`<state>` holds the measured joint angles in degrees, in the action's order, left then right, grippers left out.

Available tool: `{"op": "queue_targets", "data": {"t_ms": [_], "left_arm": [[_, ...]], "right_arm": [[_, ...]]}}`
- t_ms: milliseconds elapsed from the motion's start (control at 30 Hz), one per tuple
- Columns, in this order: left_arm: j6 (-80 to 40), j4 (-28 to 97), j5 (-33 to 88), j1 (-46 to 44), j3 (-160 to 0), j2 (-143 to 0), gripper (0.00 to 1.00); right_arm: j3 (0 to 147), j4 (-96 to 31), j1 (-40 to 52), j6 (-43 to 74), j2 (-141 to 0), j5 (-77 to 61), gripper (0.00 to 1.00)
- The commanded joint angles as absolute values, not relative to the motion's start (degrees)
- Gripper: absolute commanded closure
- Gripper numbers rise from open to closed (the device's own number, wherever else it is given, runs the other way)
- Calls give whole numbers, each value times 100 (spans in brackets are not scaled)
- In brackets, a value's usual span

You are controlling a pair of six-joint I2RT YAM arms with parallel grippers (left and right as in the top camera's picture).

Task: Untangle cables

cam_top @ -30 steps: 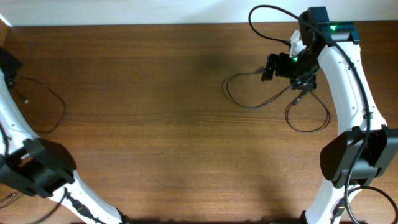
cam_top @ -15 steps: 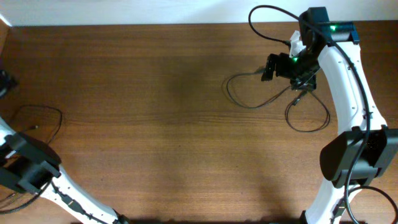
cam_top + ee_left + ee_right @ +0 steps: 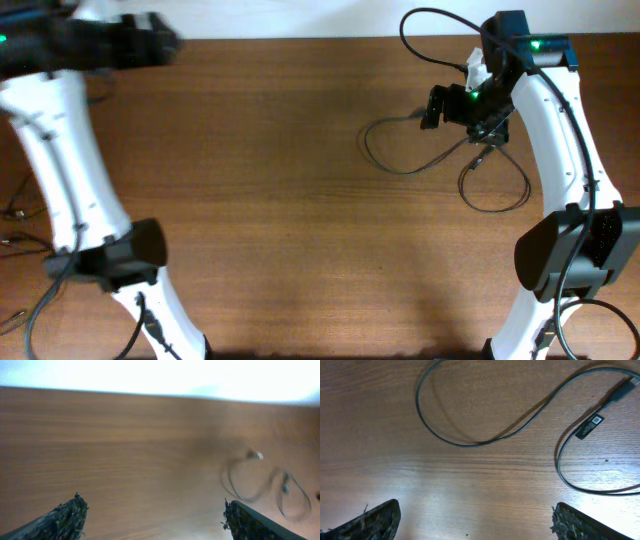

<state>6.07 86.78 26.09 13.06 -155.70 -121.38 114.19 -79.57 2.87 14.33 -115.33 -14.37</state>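
One thin black cable lies at the right of the table. The cable point(image 3: 385, 160) curves in a wide loop from a silver-tipped plug point(image 3: 418, 118), and the same cable point(image 3: 497, 203) forms a smaller loop beside it. My right gripper point(image 3: 437, 105) hovers over them, open and empty. In the right wrist view point(image 3: 475, 520) the wide loop point(image 3: 445, 437) and the cord's black label point(image 3: 590, 426) lie ahead of the fingers. My left gripper point(image 3: 150, 45) is blurred at the far left back, open point(image 3: 155, 515) with nothing between its fingers. Both loops point(image 3: 240, 487) show far off.
Bits of another thin cord point(image 3: 12, 213) show at the table's left edge, mostly hidden by my left arm point(image 3: 65, 170). A pale wall runs along the table's back edge point(image 3: 300, 38). My right arm point(image 3: 570, 150) stretches down the right side.
My left gripper has opened and its arm has swung from the left edge up to the far left back. The cord it was with stays at the left edge. The right arm is unmoved.
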Motion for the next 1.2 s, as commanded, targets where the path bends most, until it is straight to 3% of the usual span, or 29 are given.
{"op": "queue_targets", "data": {"t_ms": [0,200,433,733,833,867,900,933,1033,1167], "left_arm": [[663,8667,2652,187,-15150,-12685,9],[-362,8270,2373,-1625,-14431,-13644,11],[-1476,7474,1643,-2792,-14339,-14606,9],[-1584,7142,1599,-3076,-14339,-15388,37],[-1584,6899,1492,-3076,-14339,-15423,61],[-1584,6851,1490,-3076,-14339,-15452,73],[-1584,6827,1367,-3076,-14339,-15478,95],[-1581,6842,1111,-3076,-14339,-15485,100],[-1584,7284,-419,-2856,-14453,-15297,100],[-1116,7817,-1291,-2237,-14470,-14505,100]], "right_arm": [[11380,-7977,-187,1398,-11378,-1310,3],[11378,-8053,-1505,1387,-11378,-1339,1],[11378,-8154,-1710,1369,-11378,-1323,1],[11378,-8213,-1710,1323,-11378,-1323,1],[11378,-8230,-1710,1323,-11378,-1323,1],[11378,-8230,-1710,1323,-11378,-1321,1],[11378,-8232,-1710,1321,-11378,-1321,1],[11378,-8232,-1710,1271,-11378,-1323,1],[11378,-8254,-1710,1236,-11378,-1321,1],[11378,-8248,-1710,1236,-11378,-1323,1]]}}
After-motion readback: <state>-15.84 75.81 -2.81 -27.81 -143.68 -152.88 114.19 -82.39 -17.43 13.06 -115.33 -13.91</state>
